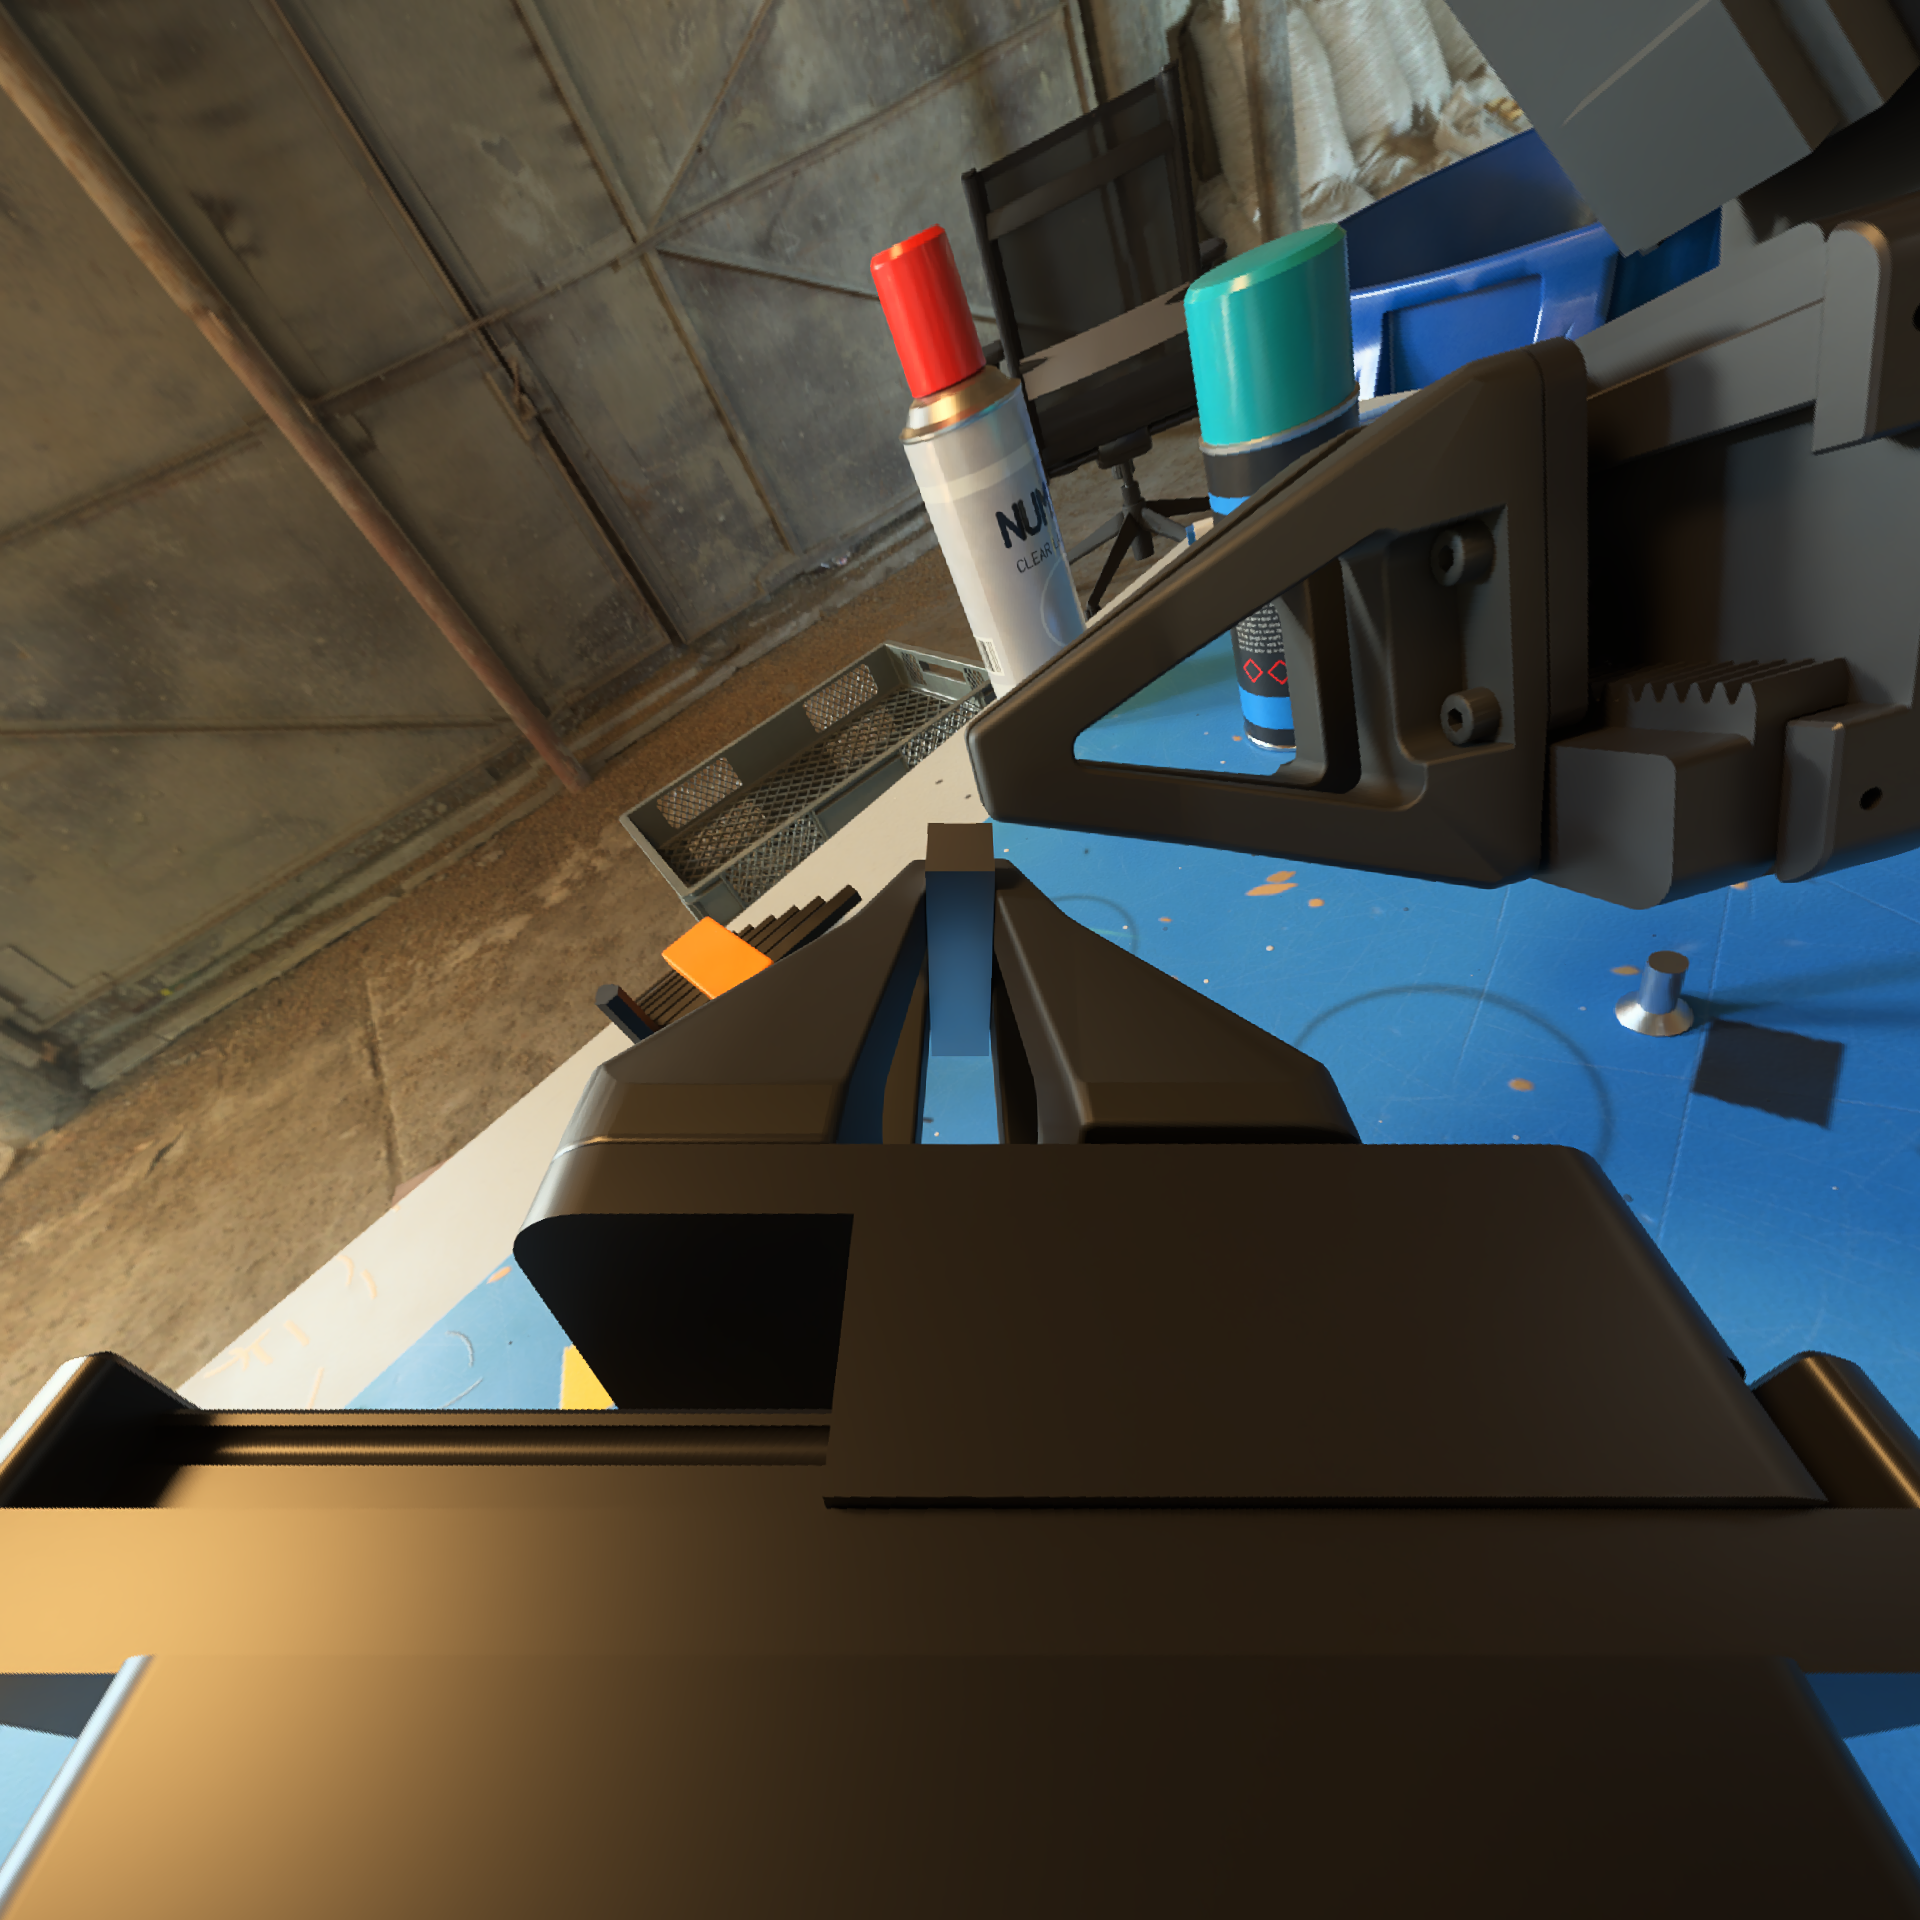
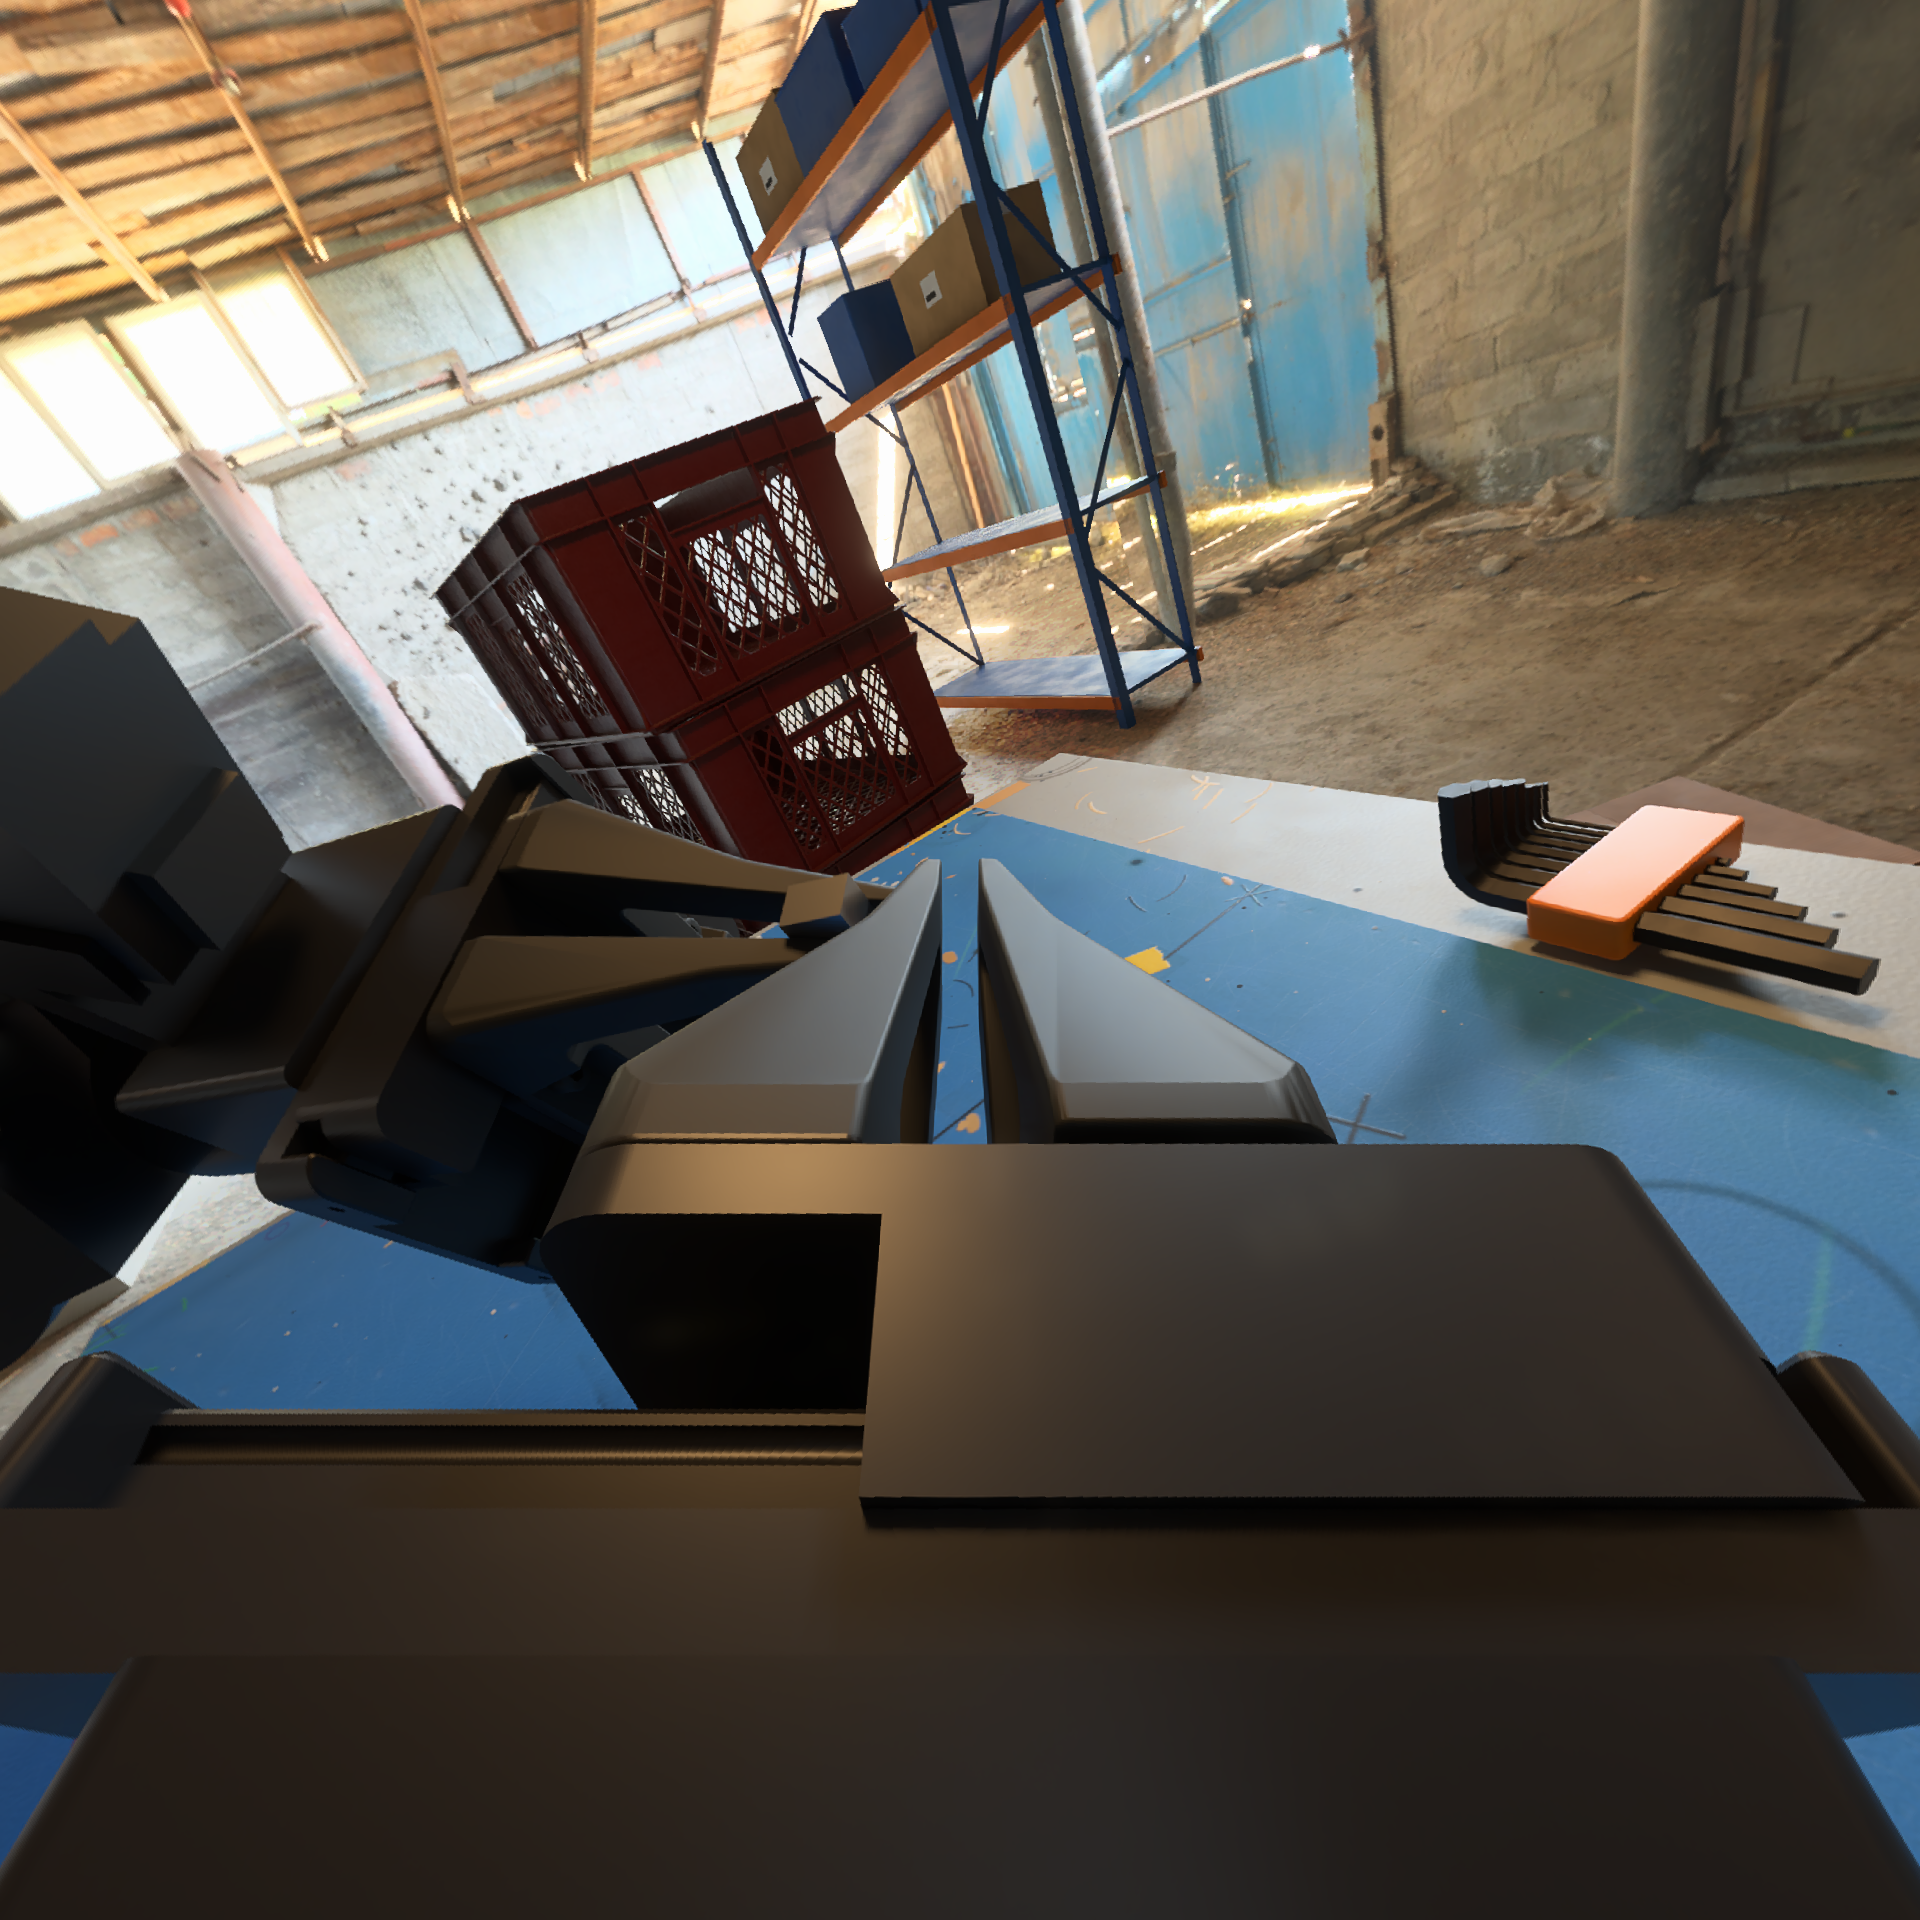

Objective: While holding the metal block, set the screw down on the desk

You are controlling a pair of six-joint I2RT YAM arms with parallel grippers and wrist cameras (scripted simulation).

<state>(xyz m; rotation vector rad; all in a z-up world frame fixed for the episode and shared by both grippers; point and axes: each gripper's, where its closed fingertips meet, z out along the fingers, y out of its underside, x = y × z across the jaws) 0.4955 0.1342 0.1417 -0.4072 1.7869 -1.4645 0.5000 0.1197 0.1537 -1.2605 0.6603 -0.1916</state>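
Note:
In the left wrist view my left gripper (image 1: 961, 914) is shut on the metal block (image 1: 958, 966), a thin flat plate seen edge-on between the fingers, held above the blue mat (image 1: 1403, 1122). The screw (image 1: 1657, 995) is small and silver. It stands head-down on the mat to the right, free of both grippers. My right gripper (image 1: 1013, 764) hangs above the mat, up and left of the screw. In the right wrist view the right gripper (image 2: 961, 904) is empty, with a narrow gap between its fingers. The left gripper (image 2: 821, 902) shows at the left.
A red-capped spray can (image 1: 977, 468), a teal-capped can (image 1: 1268, 343) and a grey mesh tray (image 1: 810, 758) stand at the desk's far side. A hex key set in an orange holder (image 2: 1631, 878) lies near the desk edge. Red crates (image 2: 727, 644) and a shelf rack (image 2: 1039, 364) stand beyond the desk.

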